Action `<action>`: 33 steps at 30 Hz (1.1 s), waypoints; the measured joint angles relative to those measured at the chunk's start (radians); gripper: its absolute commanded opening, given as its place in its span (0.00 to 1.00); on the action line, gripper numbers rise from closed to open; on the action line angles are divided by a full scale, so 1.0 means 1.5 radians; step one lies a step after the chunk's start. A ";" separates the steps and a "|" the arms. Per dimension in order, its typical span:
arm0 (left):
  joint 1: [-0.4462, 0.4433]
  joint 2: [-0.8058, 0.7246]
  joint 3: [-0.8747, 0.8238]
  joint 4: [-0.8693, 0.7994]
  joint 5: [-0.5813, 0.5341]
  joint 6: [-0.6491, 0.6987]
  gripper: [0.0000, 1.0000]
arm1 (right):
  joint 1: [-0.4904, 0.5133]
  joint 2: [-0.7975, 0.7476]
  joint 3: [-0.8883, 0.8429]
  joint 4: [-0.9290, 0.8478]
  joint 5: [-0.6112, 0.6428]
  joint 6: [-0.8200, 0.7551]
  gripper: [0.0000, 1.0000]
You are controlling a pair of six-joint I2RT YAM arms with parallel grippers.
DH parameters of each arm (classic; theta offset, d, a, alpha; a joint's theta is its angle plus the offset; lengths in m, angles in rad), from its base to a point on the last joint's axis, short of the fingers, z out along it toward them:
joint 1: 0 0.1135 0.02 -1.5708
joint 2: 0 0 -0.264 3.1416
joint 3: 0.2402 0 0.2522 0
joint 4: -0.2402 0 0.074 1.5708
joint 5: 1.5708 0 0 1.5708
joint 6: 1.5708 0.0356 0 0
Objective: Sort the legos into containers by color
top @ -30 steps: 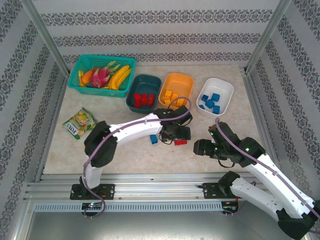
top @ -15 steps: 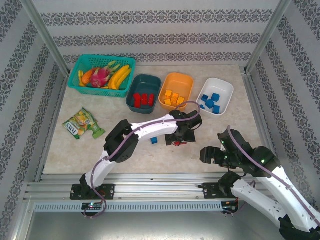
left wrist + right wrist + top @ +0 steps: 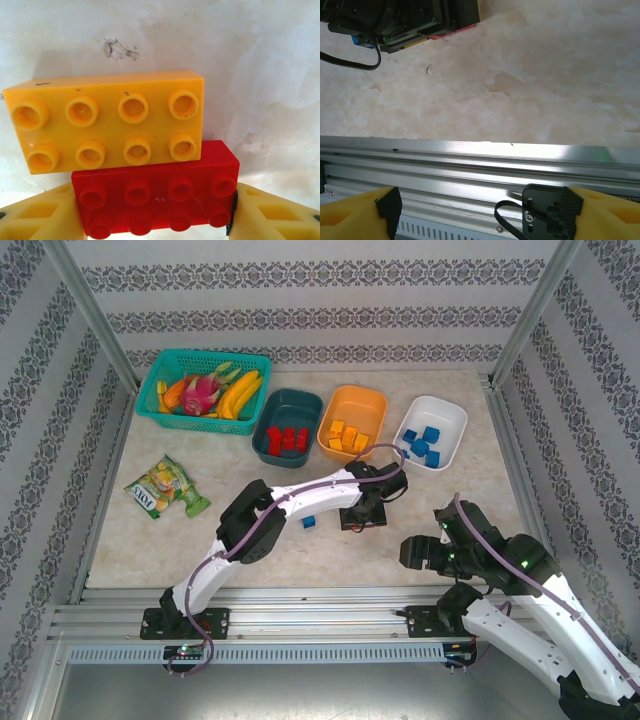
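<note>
A red brick [image 3: 155, 192] lies on the table flush against an orange-yellow brick [image 3: 107, 122]. My left gripper [image 3: 155, 220] is down over the red one, its fingers [image 3: 40, 217] pressed to both short ends. From above, this gripper [image 3: 360, 518] covers both bricks. One blue brick [image 3: 309, 522] lies loose to its left. The teal tub [image 3: 270, 420] holds red bricks [image 3: 287, 438], the orange tub [image 3: 375, 400] yellow ones [image 3: 345, 433], the white tub [image 3: 455, 420] blue ones [image 3: 422, 445]. My right gripper [image 3: 415, 552] hangs open and empty over the bare tabletop.
A teal lattice basket [image 3: 160, 370] of toy fruit stands at the back left. A snack packet [image 3: 160, 487] lies on the left side. Metal frame posts and patterned walls close in the table. Bare tabletop [image 3: 530, 85] stretches between the right gripper and the left arm.
My left gripper came down and now sits over the red brick, hiding it from above. The right arm drew back toward the near edge, then held still.
</note>
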 measured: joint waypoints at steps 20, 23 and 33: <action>0.243 -0.230 0.047 -0.020 -0.003 0.115 0.50 | 0.000 0.145 -0.001 0.452 -0.081 -0.034 0.84; 0.286 -0.186 0.081 -0.009 -0.019 0.167 0.50 | 0.000 0.219 0.000 0.552 -0.070 -0.032 0.85; 0.378 0.013 0.240 0.040 -0.071 0.327 0.52 | -0.020 0.443 0.096 0.724 -0.062 0.002 0.85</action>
